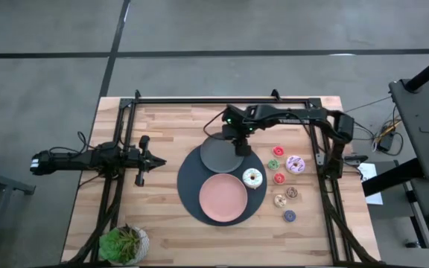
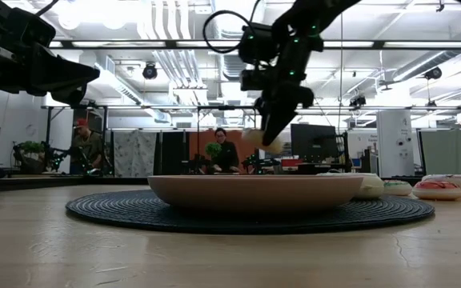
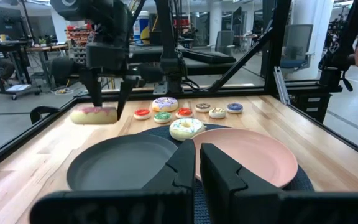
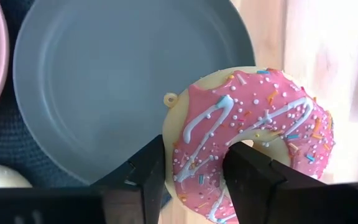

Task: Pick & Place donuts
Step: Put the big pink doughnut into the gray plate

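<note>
A pink-frosted donut [image 4: 272, 106] with sprinkles hangs in my right gripper [image 4: 194, 180], lifted above the right rim of the grey plate [image 1: 218, 154]. The low view shows that donut [image 2: 261, 141] well clear of the plates. A white donut [image 1: 252, 178] lies on the dark mat beside the pink plate [image 1: 223, 198]. The lilac donut [image 1: 295, 164] and several tiny ones [image 1: 278, 178] lie on the wood to the right. My left gripper [image 1: 152, 161] waits shut over the table's left part. My right gripper pinches one side of the pink donut's ring [image 4: 197, 158]. One finger [image 4: 253, 171] seems to stand in the hole and the other finger [image 4: 143, 171] outside the rim. The fingers come from above, pointing down. The donut is lifted clear and hangs at the fingertips [image 3: 107, 99].
A round dark mat [image 1: 188, 175] bears both plates at the table's middle. A potted plant [image 1: 124, 244] stands at the near left corner. Bare wood lies left of the mat and along the far edge. People and desks show in the room beyond the table.
</note>
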You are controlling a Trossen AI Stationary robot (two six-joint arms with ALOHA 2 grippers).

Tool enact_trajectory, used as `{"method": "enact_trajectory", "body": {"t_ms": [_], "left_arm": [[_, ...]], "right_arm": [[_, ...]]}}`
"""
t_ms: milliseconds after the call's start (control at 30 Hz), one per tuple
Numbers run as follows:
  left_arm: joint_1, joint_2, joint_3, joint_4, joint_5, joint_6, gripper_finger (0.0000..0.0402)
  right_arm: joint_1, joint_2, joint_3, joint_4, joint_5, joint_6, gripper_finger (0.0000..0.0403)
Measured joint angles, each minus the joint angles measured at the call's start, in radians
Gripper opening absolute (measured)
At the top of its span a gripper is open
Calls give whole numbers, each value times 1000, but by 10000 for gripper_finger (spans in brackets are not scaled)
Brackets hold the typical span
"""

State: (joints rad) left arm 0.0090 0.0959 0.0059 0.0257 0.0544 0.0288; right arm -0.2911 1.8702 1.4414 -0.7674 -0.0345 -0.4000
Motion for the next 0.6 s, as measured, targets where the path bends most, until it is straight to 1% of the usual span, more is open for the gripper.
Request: {"method": "enact_trajectory", "body": {"t_ms": [200, 367, 600], "left_arm": [[0, 0, 0, 0, 0, 0, 0], [0, 0, 0, 0, 0, 0, 0], [0, 0, 0, 0, 0, 0, 0]], "right_arm": [[19, 84, 81, -5, 0, 0, 130], [30, 146, 137, -11, 1, 0, 132], [39, 199, 170, -10, 1, 0, 136]]}}
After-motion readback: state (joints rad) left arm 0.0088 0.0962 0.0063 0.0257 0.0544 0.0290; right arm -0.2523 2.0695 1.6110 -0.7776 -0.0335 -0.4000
